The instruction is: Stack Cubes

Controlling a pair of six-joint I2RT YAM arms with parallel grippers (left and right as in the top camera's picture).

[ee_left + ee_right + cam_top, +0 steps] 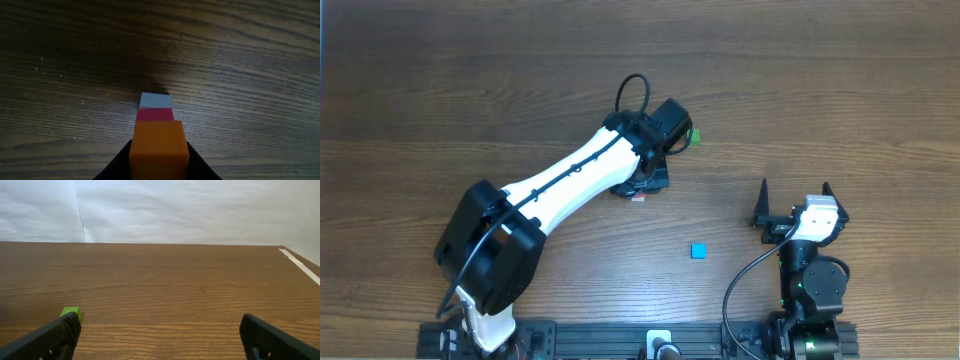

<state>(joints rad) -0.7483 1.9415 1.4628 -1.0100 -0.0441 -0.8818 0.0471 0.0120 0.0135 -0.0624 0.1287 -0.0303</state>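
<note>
Quick status from my remote seat. The left tool (159, 150) is pinching the orange cube (159, 140), with its dark fingers (114, 169) pressed against both sides of it. In the left wrist view a red cube (155, 114) sits right past the orange one, and a pale whitish cube (155, 100) touches the red one on its far side. All three line up, but I honestly can't tell whether the orange one is resting on the others or hanging just above them, or whether red and white are stacked or side by side.

From the top, the left arm reaches out to the middle of the wooden surface (470, 80). The green cube (695, 137) sits on the wood at about 2 to 3 o'clock from that arm's wrist, close to it. The blue cube (698, 250) is off on its own at roughly 5 o'clock from there, well apart from the group.

The right tool (795, 186) is parked close to its base, at about 3 o'clock from the blue cube. Its fingers are spread wide and hold nothing. Its wrist view catches the green cube at the lower left, by the left finger's tip.
</note>
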